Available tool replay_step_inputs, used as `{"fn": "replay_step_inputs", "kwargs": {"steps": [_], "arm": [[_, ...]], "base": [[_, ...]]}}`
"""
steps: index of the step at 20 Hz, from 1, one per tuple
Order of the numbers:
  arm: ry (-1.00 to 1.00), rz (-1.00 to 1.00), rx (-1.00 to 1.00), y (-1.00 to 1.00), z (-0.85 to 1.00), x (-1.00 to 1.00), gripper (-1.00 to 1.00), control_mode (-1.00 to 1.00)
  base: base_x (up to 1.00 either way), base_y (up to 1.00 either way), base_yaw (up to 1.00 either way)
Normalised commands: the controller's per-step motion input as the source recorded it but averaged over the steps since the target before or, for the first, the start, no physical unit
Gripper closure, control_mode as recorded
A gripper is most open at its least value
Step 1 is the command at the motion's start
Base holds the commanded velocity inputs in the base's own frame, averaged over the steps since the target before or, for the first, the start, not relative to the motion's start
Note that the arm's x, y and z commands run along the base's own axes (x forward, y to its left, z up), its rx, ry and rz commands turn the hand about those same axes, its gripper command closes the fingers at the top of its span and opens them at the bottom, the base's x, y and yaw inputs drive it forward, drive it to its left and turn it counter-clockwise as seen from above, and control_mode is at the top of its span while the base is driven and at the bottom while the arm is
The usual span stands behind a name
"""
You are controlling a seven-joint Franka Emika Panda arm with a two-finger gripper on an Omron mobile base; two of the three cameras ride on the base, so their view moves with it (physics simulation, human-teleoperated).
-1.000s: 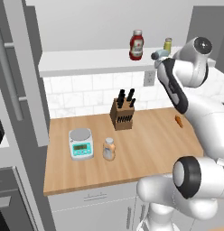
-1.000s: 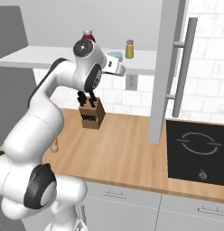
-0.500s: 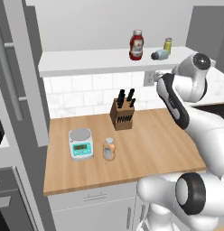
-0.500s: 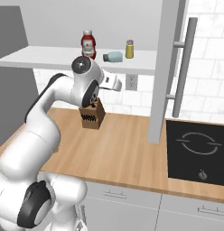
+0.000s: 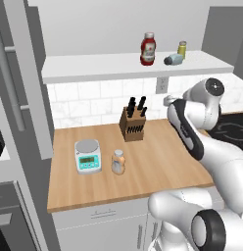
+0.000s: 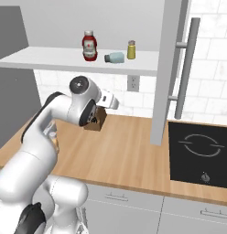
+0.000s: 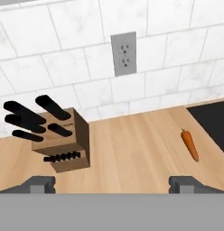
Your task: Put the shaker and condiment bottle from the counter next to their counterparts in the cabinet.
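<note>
On the counter, the condiment bottle is standing upright beside the scale, lying low and leftward of the gripper, whose fingertips are sitting spread apart and empty, facing the backsplash.

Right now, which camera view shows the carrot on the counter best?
The hand view: the carrot lies unobstructed on the wooden counter, right of the knife block. In the left base view the arm hides it, and in the right one the cabinet's door panel does, so I cannot make it out.

White tiled wall carries a grey outlet.
</note>
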Motion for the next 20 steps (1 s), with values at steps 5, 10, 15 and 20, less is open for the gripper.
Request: {"fn": "replay_step_inputs", "kwargs": {"steps": [5,10,15,20], "arm": [[0.11,0.0,0.0,0.29,-0.55,-0.07,-1.0,-1.0],[0.12,0.0,0.0,0.22,-0.52,-0.14,-1.0,-1.0],[0.07,0.0,0.0,0.23,-0.48,-0.31,-1.0,-1.0],[0.02,0.0,0.0,0.28,-0.49,-0.39,-1.0,-1.0]], "base": [[0.0,0.0,0.0],[0.0,0.0,0.0],[0.0,0.0,0.0],[0.0,0.0,0.0]]}}
